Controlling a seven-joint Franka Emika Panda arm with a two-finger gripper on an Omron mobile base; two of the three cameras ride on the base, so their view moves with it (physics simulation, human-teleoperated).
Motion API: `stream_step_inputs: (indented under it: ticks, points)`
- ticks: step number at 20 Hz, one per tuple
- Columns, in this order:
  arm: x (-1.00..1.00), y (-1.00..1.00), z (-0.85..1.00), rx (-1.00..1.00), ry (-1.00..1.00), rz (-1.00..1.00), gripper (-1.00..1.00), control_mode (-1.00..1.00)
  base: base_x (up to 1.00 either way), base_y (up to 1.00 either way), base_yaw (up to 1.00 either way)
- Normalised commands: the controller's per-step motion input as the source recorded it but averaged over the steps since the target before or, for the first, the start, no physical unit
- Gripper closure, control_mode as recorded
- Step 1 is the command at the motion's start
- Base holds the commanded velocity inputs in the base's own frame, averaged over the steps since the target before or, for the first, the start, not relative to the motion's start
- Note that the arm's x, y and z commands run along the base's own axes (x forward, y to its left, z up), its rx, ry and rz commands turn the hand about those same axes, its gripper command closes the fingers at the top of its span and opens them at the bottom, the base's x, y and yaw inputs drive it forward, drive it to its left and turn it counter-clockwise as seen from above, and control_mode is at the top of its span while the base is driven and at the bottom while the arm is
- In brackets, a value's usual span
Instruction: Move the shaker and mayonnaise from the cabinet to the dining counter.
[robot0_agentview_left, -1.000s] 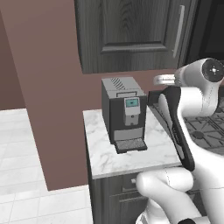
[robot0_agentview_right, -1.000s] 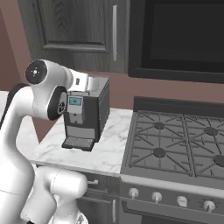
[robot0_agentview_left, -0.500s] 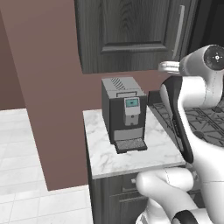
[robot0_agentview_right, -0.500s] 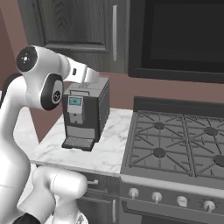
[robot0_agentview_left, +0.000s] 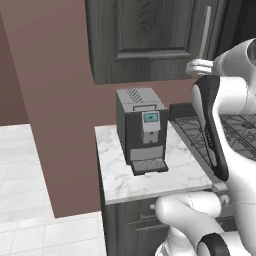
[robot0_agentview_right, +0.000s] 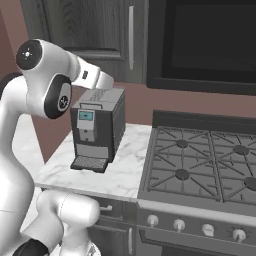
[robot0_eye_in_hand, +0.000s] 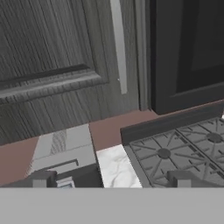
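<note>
Reaching upward with its 2 fingers spread wide and nothing between them, the tool faces the cabinet — door shut, its long silver bar handle running vertically, above and just right of the tool's line. Shaker and mayonnaise cannot be seen; presumably they sit behind that closed door. Below stand the coffee machine on the marble surface and the stove — the handle looks the likely next target.

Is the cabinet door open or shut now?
Shut: the cabinet door lies flat, its handle untouched, nothing inside showing.
</note>
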Motion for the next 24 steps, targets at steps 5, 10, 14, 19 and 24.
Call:
stream_step_inputs:
  ticks: [5, 10, 14, 19, 24]
  points:
    - [-0.15, -0.05, 0.18, 0.10, -0.06, 0.01, -1.00, -1.00, 0.00, 0.00, 0.00]
    - [-0.15, -0.03, 0.15, 0.06, -0.07, 0.04, -1.00, -1.00, 0.00, 0.00, 0.00]
    - [-0.11, 0.00, 0.14, 0.05, -0.05, 0.04, -1.00, -1.00, 0.00, 0.00, 0.00]
    - [-0.11, -0.02, 0.16, 0.02, -0.07, 0.03, -1.00, -1.00, 0.00, 0.00, 0.00]
    - [-0.06, -0.07, 0.19, 0.00, -0.05, 0.02, -1.00, -1.00, 0.00, 0.00, 0.00]
